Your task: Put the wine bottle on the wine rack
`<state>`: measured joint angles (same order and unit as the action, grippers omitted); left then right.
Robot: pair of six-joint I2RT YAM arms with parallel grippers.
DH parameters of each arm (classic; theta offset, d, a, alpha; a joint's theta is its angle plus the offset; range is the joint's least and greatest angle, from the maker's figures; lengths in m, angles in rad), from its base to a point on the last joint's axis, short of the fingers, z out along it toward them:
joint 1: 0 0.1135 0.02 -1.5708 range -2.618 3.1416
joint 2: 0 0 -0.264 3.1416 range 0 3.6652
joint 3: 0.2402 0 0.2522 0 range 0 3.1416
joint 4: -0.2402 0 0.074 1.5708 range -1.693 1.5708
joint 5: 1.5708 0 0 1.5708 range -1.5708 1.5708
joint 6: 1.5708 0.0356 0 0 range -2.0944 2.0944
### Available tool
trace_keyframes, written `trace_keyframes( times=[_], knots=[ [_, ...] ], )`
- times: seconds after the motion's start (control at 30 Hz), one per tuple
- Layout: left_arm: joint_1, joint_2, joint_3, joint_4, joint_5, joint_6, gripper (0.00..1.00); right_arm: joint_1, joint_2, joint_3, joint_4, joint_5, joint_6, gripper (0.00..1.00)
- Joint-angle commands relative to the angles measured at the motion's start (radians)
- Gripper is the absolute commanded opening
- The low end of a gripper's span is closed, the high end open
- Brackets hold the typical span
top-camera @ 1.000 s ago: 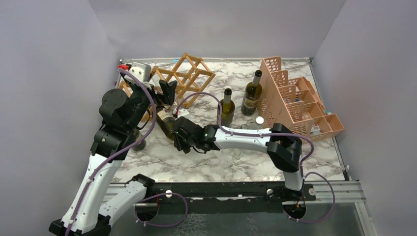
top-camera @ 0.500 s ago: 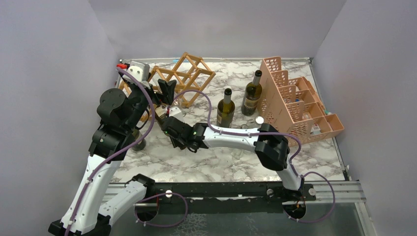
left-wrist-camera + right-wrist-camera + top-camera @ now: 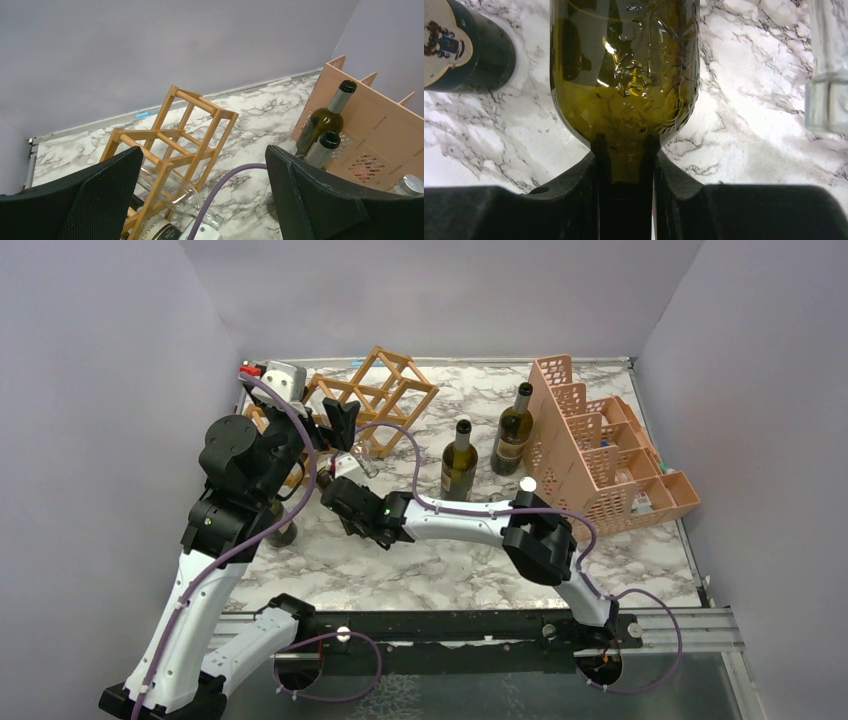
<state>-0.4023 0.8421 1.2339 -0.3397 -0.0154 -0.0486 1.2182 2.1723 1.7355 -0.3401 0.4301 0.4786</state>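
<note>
your right gripper (image 3: 624,150), clenched on the neck of the wine bottle (image 3: 624,75), has swung it left to the foot of the wine rack (image 3: 202,102); its base is entering a low cell; your left gripper (image 3: 202,167) hangs spread wide, empty

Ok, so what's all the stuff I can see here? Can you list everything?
wine rack: one, light-brown wood, far left of the table
crate: one, pink, far right
standing bottles: two, green, between rack and crate
held bottle: one, olive green, neck in the right gripper
clear bottle: one, see-through, lying low in the rack
labelled bottle: one, dark, beside the held bottle
round cap: one, white, in front of the crate
table: one, white-grey marble
left gripper: one, black, open, by the rack
right gripper: one, black, shut on the held bottle
</note>
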Motion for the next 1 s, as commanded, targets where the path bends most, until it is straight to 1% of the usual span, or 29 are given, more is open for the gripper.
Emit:
trace_keyframes(
  times=[0.0, 0.4, 0.57, 0.77, 0.9, 0.97],
  knots=[
    [-0.001, -0.003, 0.042, 0.002, 0.004, -0.007, 0.99, 0.0, 0.014, 0.097, 0.19, 0.111, -0.049, 0.12],
    [-0.001, 0.006, 0.054, -0.009, 0.011, -0.013, 0.99, -0.01, 0.097, 0.176, 0.183, 0.102, -0.102, 0.16],
    [-0.001, 0.01, 0.059, -0.015, 0.017, -0.019, 0.99, -0.019, 0.125, 0.208, 0.172, 0.102, -0.12, 0.21],
    [-0.002, 0.015, 0.063, -0.019, 0.021, -0.028, 0.99, -0.02, 0.15, 0.233, 0.184, 0.102, -0.142, 0.25],
    [-0.001, 0.016, 0.068, -0.021, 0.022, -0.032, 0.99, -0.02, 0.153, 0.241, 0.199, 0.107, -0.156, 0.31],
    [-0.001, 0.015, 0.066, -0.022, 0.022, -0.034, 0.99, -0.02, 0.155, 0.244, 0.205, 0.108, -0.158, 0.32]
  ],
)
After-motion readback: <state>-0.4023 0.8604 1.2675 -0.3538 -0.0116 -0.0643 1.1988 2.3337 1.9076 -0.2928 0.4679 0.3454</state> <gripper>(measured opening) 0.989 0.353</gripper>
